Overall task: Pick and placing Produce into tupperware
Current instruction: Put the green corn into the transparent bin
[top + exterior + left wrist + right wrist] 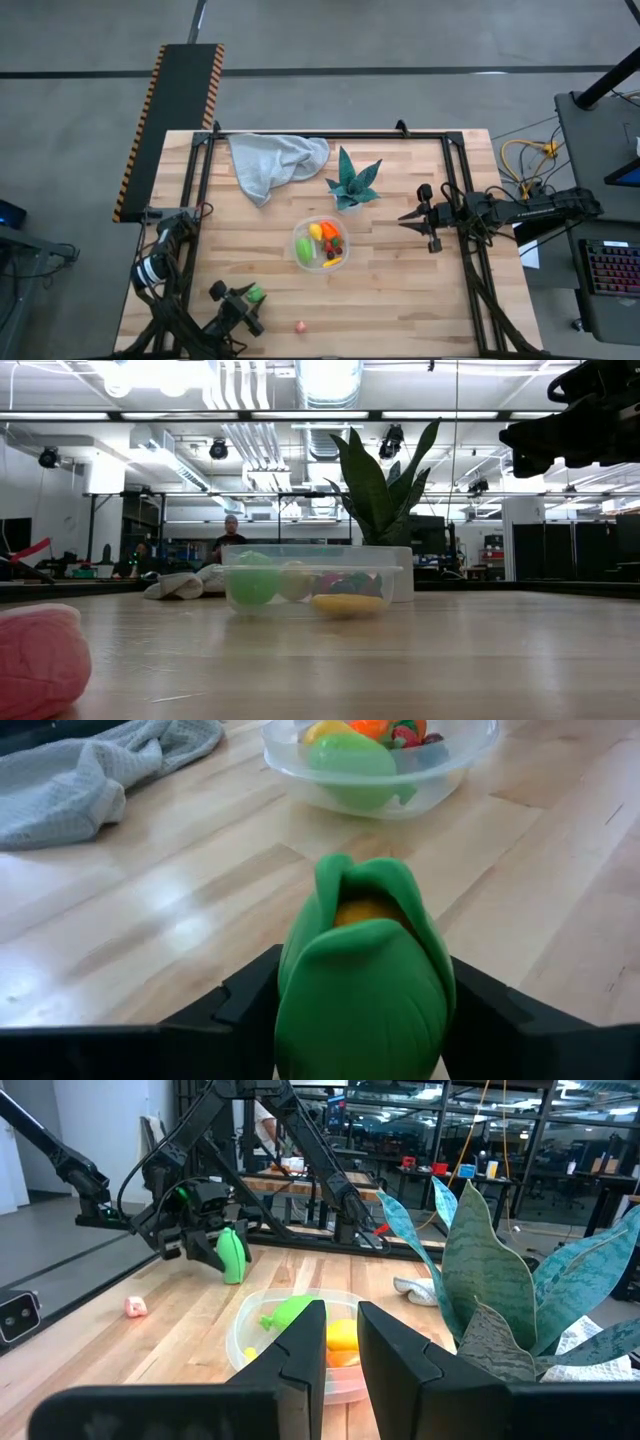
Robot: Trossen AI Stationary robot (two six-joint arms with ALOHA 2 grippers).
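Observation:
The tupperware (320, 243), a round clear tub, stands mid-table holding a green piece, a yellow lemon, an orange carrot and small red and dark bits; it also shows in the low view (310, 582). My left gripper (248, 298) is near the table's near-left corner, shut on a green-husked toy corn (365, 970). A small pink piece (300, 326) lies on the wood near the near edge. My right gripper (403, 218) hovers right of the tupperware, beside the plant, its fingers (305, 1350) a narrow gap apart and holding nothing. My left gripper (365, 995) pinches the green corn between its two fingers, one on each side of the husk (300, 980). The husk's open tip with its yellow core (365, 910) sticks out beyond the fingers. In the right wrist view the corn (232, 1255) stands upright at the gripper's fingertips, its base still on the table.
A teal spiky-leaved plant (352, 182) in a small pot stands just beyond and to the right of the tupperware. A pale grey-blue cloth (275, 160) lies crumpled near the far edge. Bare wood lies between my left gripper and the tupperware. People show in the room beyond.

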